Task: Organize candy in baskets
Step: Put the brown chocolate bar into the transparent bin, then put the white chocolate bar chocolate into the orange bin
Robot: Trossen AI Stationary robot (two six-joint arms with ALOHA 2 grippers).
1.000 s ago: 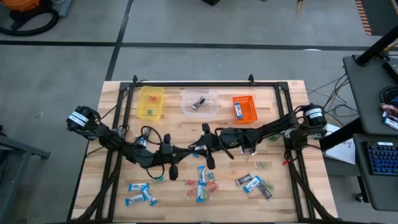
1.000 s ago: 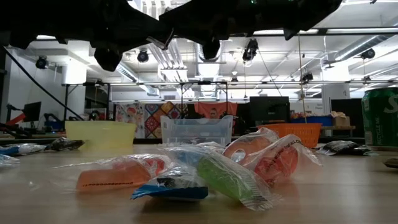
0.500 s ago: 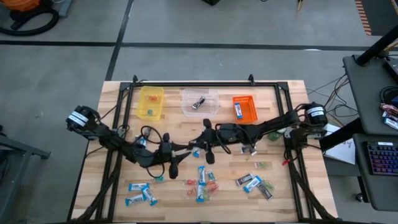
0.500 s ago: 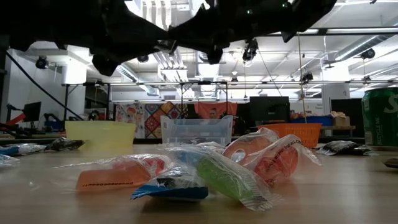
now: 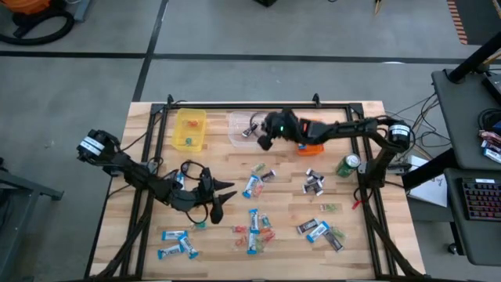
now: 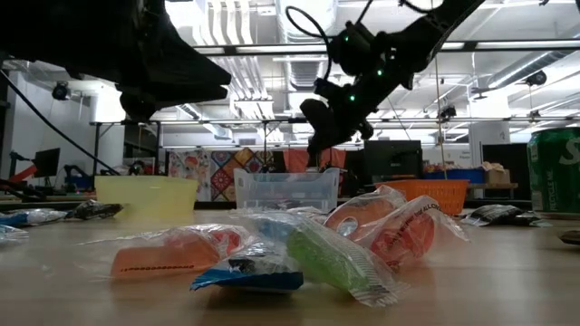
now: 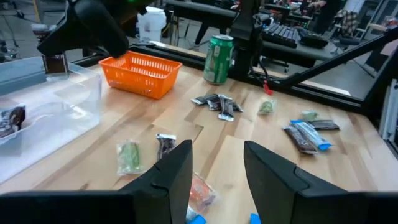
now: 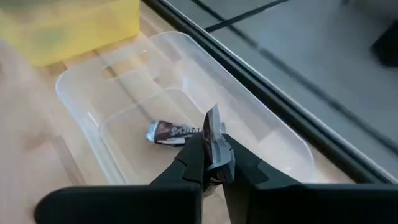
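Candy (image 5: 254, 223) scattered on table, yellow (image 5: 189, 129), clear (image 5: 244, 131), orange baskets (image 5: 311, 146) behind

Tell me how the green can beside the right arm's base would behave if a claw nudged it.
The green can stands upright on the bare wooden table, so a low push would probably slide it. Pushed near its top, it could tip. Once on its round side it would likely roll. Its smooth wall looks slippery to pinch. Whether it is full or empty cannot be told, so its weight stays uncertain.
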